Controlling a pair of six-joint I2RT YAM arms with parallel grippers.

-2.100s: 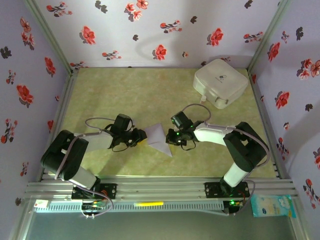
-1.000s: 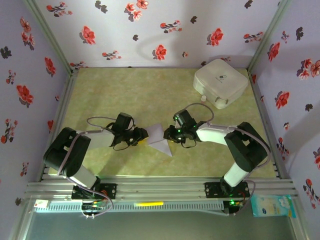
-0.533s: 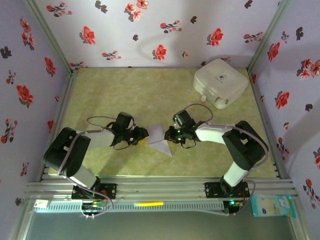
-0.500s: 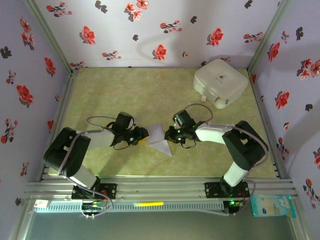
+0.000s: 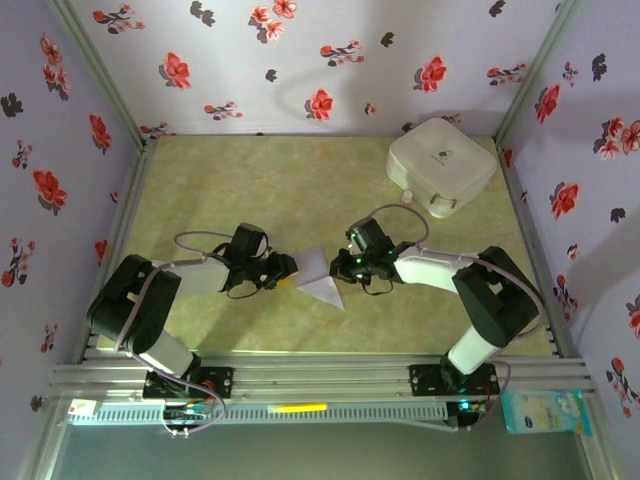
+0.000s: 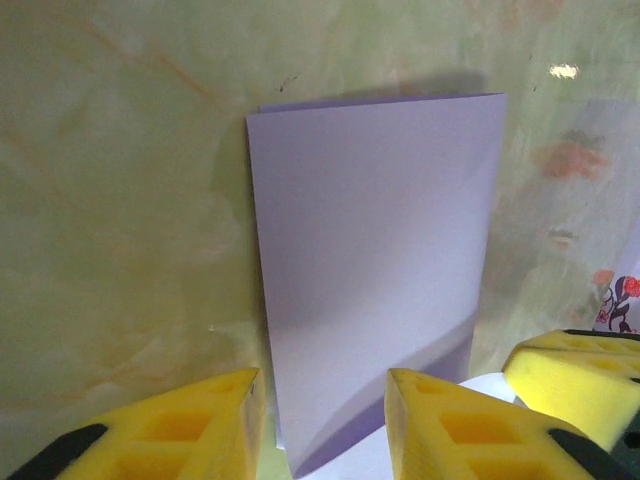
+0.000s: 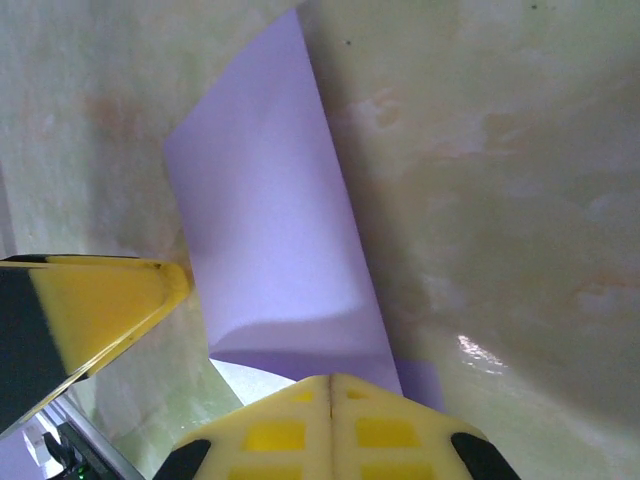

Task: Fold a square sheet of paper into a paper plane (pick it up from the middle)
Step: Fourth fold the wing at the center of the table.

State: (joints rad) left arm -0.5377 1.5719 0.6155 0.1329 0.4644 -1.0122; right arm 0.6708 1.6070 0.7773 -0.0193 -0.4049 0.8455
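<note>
The smooth lavender sheet of paper [image 5: 320,280], folded, lies in the middle of the mottled green desk [image 5: 250,190]. Yellow foam pads [image 7: 280,435] hide its edge. The left end effector [image 6: 325,400] stands open around it, and the right end effector [image 7: 331,390] is closed, pinching the curled edge.

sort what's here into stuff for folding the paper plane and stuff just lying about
For the job: purple paper sheet, left gripper, right gripper shut on the sheet.
Lying about: white box in the far right corner, blue packet at the near right.
</note>
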